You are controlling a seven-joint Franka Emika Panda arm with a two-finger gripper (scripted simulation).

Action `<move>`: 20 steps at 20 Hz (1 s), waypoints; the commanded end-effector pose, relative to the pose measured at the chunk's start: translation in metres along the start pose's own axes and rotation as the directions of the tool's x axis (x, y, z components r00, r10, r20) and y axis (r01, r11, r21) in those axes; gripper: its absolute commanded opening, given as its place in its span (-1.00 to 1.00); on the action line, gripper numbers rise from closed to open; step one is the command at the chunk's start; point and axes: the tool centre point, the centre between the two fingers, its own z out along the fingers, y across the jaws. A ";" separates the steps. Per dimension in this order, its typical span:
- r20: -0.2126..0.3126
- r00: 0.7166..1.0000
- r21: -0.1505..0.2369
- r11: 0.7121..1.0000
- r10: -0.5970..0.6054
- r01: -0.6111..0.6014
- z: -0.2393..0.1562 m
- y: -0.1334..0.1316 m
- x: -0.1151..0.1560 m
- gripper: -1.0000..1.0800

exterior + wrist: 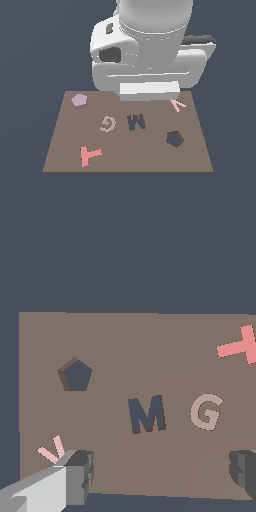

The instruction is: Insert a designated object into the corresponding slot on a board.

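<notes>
The pale lilac pentagonal block (79, 100) lies on the brown board (140, 157) at its far corner, on the exterior view's left. It is out of the wrist view. The dark pentagon slot (174, 139) is empty, on the exterior view's right; it also shows in the wrist view (76, 375). My gripper (162, 476) is open and empty, its fingers (80, 473) spread wide above the board's (150, 341) far edge, near the M. In the exterior view the white arm (148, 65) hides the fingers.
A pink T (90, 155) (240, 347), a pink V (178, 105) (52, 451), a tan G (107, 123) (206, 411) and a dark M-shaped cut-out (136, 122) (146, 414) are on the board. Dark floor surrounds the board.
</notes>
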 end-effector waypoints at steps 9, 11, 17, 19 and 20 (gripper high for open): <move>-0.006 0.996 -0.002 0.996 0.094 -0.094 0.015 0.031 -0.003 0.92; -0.009 0.989 -0.003 0.989 0.145 -0.145 0.023 0.048 -0.006 0.92; -0.022 0.936 -0.006 0.937 0.350 -0.350 0.057 0.116 -0.027 0.92; -0.027 0.906 -0.006 0.906 0.423 -0.423 0.069 0.140 -0.038 0.92; -0.030 0.890 -0.006 0.890 0.455 -0.455 0.075 0.150 -0.044 0.92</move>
